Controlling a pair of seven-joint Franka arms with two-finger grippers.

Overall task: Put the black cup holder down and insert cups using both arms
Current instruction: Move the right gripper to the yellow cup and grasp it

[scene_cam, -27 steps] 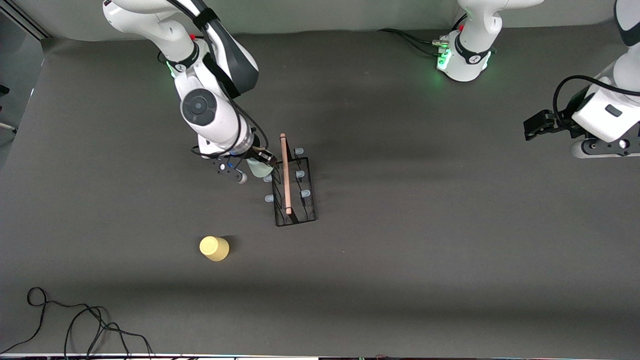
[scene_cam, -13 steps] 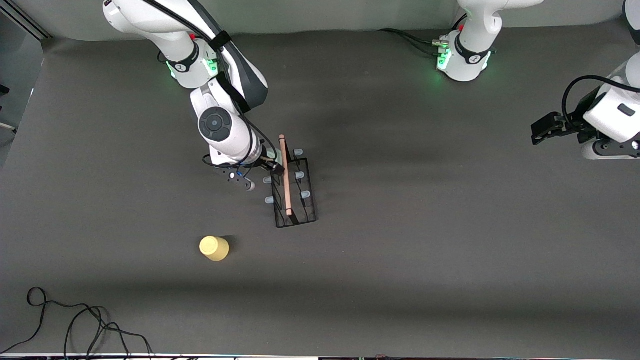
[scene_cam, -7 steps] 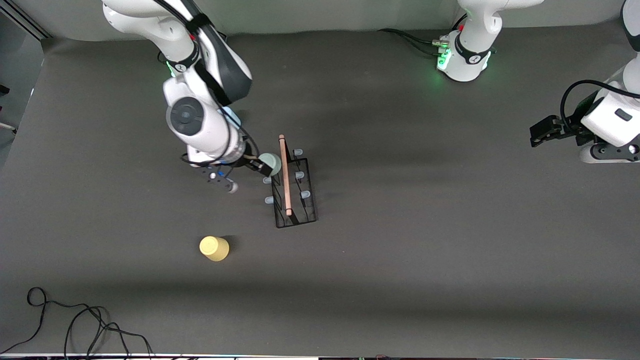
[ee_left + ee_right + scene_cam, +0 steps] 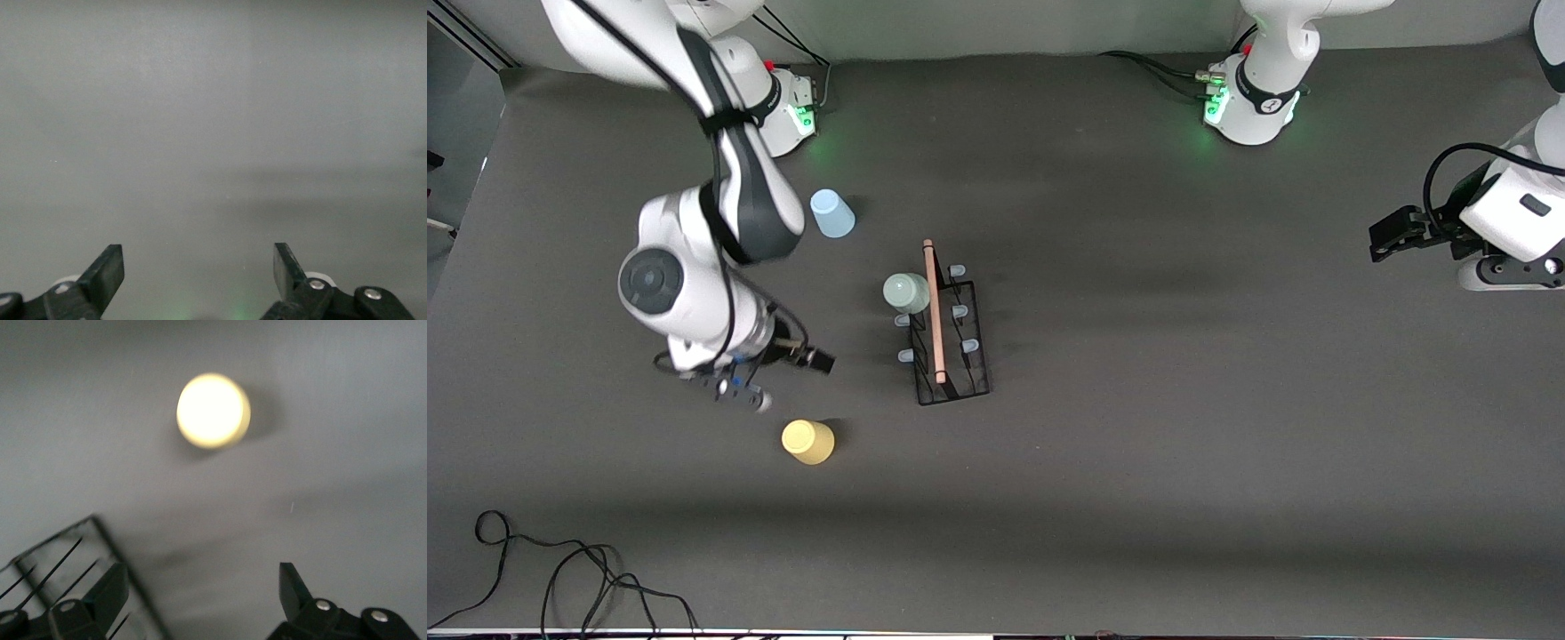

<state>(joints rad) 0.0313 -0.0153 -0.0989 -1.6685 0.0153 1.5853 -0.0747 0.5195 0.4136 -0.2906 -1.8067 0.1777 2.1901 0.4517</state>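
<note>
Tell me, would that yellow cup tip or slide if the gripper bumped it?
The yellow cup looks like thin plastic, so it is probably light and would likely slide on the table. It seems to stand upside down, wider rim down, so tipping seems less likely. The right gripper, open, hovers near it.

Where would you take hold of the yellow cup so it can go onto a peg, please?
Probably by its tapered side wall, coming down from above. The yellow cup stands upside down on the table, base up, apart from the black cup holder, so nothing crowds its sides. The right hand, open, hangs closest to it.
</note>
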